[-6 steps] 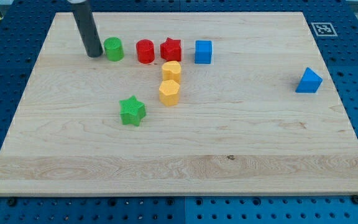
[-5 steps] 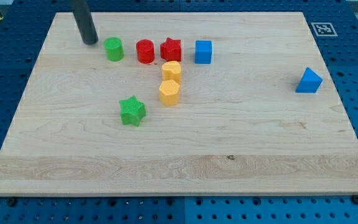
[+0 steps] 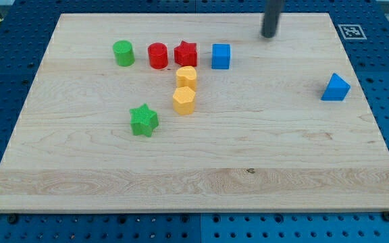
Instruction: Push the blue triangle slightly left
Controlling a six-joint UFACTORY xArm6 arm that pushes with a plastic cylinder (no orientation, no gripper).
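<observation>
The blue triangle (image 3: 335,88) lies near the board's right edge, alone. My tip (image 3: 269,34) is at the view's top, right of centre, blurred. It stands up and to the left of the blue triangle, well apart from it, and up and to the right of the blue cube (image 3: 221,56). It touches no block.
A row at the upper left holds a green cylinder (image 3: 123,52), a red cylinder (image 3: 157,55), a red star (image 3: 186,53) and the blue cube. Two yellow blocks (image 3: 186,77) (image 3: 184,100) sit below the star. A green star (image 3: 144,120) lies lower left. A marker tag (image 3: 351,31) is at the board's top right corner.
My tip has moved far to the right along the top of the board, from beside the green cylinder to past the blue cube. No block has moved.
</observation>
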